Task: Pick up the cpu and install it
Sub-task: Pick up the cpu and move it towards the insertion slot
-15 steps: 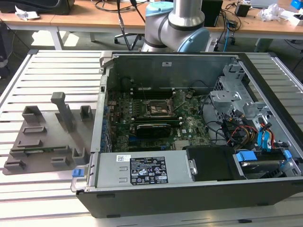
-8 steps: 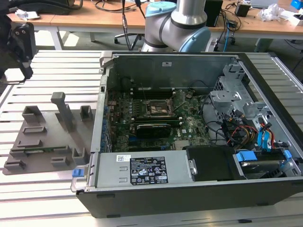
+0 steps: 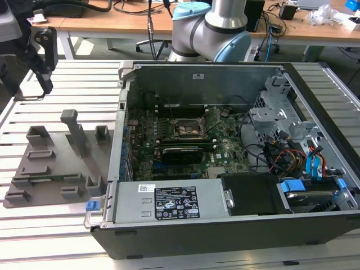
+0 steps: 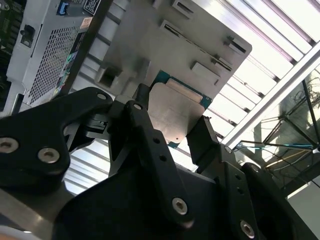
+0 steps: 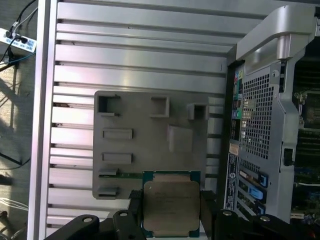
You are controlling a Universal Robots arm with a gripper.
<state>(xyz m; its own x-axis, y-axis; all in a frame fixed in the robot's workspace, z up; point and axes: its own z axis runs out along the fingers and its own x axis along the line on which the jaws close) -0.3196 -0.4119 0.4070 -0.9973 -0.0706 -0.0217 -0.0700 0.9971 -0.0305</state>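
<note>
Fingers [image 5: 207,204] are clamped on two opposite edges of the cpu [image 5: 171,207], which hangs clear above one edge of the grey tray [image 5: 150,145], with the case [image 5: 255,115] just beside the tray. Only thin edges are held, so I judge a slip or twist in the grip likely to tilt the chip. It would then meet the socket [image 3: 188,129], well apart from the tray, skewed and could bend contacts.

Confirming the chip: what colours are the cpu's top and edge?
The cpu has a silvery-grey top, teal edge; best in first wrist view.
</note>
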